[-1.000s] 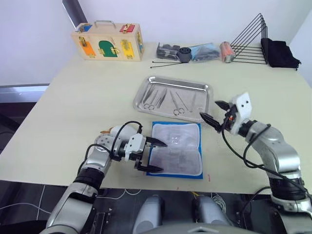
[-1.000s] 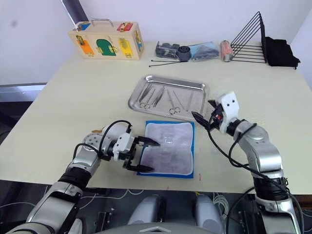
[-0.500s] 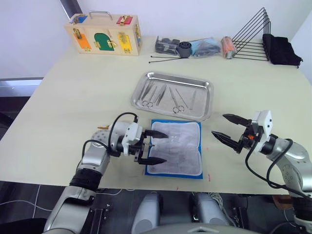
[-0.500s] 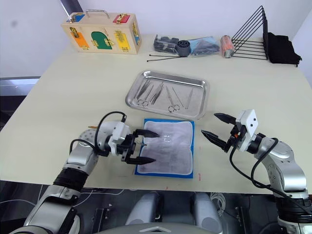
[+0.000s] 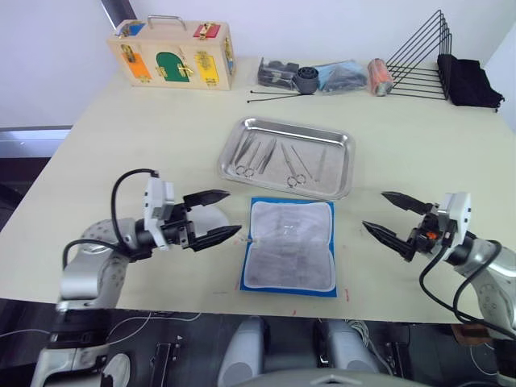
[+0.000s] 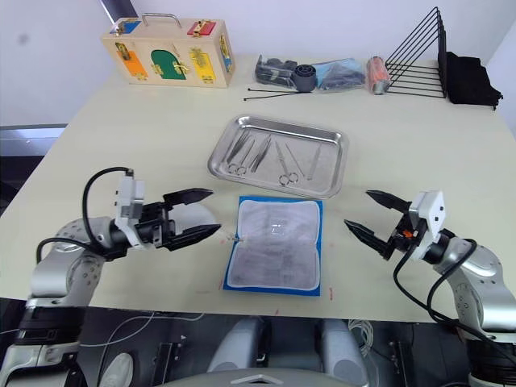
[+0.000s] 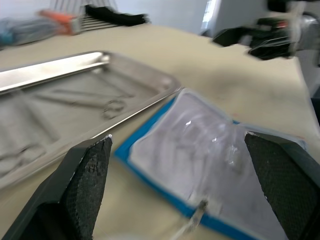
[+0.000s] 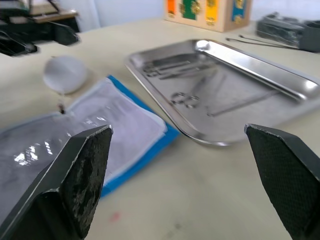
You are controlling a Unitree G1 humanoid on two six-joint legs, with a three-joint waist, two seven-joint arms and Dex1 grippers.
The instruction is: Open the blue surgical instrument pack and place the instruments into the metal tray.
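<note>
left tool [image 5: 211, 216]: withdrawn leftward off the pack since half a second ago, fingers spread wide, holding nothing; white egg-shaped object [image 6: 196, 216] just beside it.
right tool [image 5: 395, 218]: shifted slightly right, fingers wide apart, empty, well apart from the pack.
blue surgical instrument pack [image 5: 290, 246]: lies open near the front edge of the surface [image 5: 145, 145], pale lining up, sleeves apparently empty.
metal tray [image 5: 339, 145]: just beyond the pack, holding the instruments [image 5: 278, 159], scissors and forceps among them.
judgement: both arms retreating suggests the task is essentially done.
room: bare surface left and right of the pack; the near edge is close. far edge crowded by wooden box [image 5: 172, 53] and wire rack [image 5: 415, 56].
</note>
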